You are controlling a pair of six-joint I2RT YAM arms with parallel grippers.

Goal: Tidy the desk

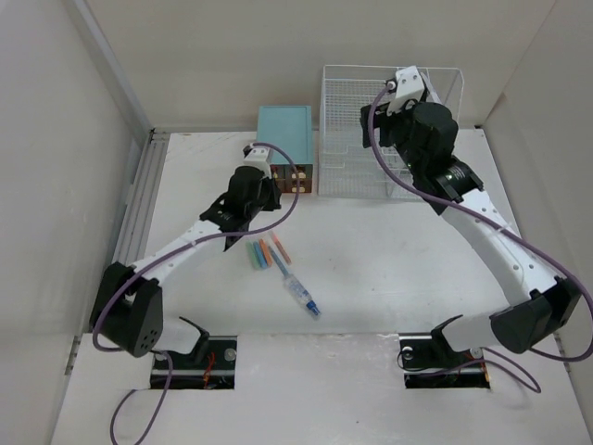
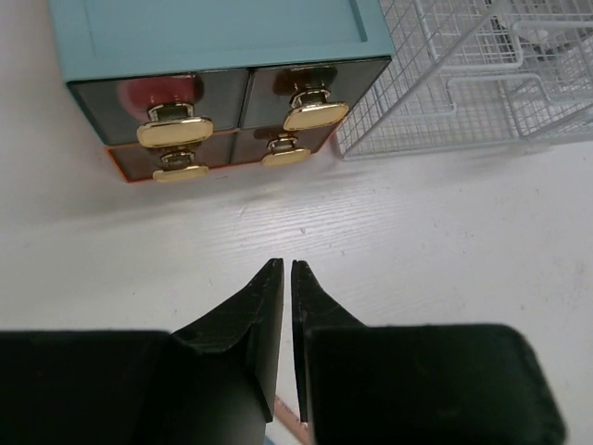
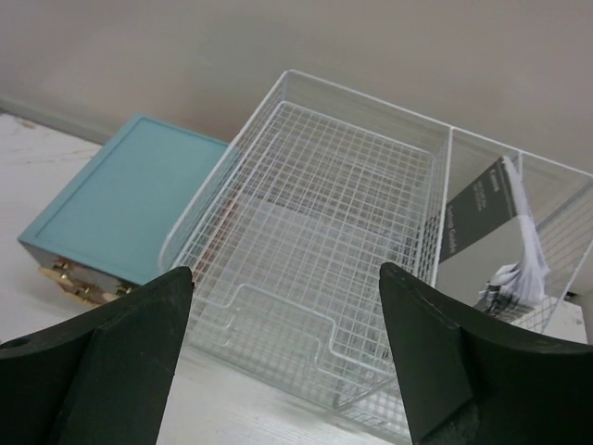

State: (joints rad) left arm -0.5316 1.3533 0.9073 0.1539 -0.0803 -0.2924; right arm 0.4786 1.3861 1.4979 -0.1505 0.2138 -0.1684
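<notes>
Looking down on the wide white surface (image 1: 389, 287): stretches from the arm bases to the far wall, with silver rails (image 1: 139, 204) along its left edge. Over to the left arm (image 1: 199, 232), reaching toward the middle of the far side. Left jaws pressed together, pinching nothing, poised well above bare surface and pointing at the teal drawer box (image 2: 222, 37). Through the left wrist view, four dark glossy drawer fronts with gold handles (image 2: 174, 130), two above two, and a reddish patch on the upper left front. Right under those pressed jaws, a glimpse of a thin orange stick (image 2: 289, 422), too cropped to name. Nearer the bases, a little row of coloured markers (image 1: 264, 252) lying side by side on the surface, green, blue and orange. Close beside them, a clear pen with a blue tip (image 1: 303, 298), lying slantwise. Across to the right arm (image 1: 491, 232), raised over the white wire-mesh rack (image 1: 371, 130), which stands just beside the drawer box at the far edge. Right jaws spread wide, holding nothing, hanging above the rack's large left compartment. In the narrower right compartment, a grey printed card (image 3: 482, 209) leaning upright with white papers (image 3: 523, 250) beside it.
</notes>
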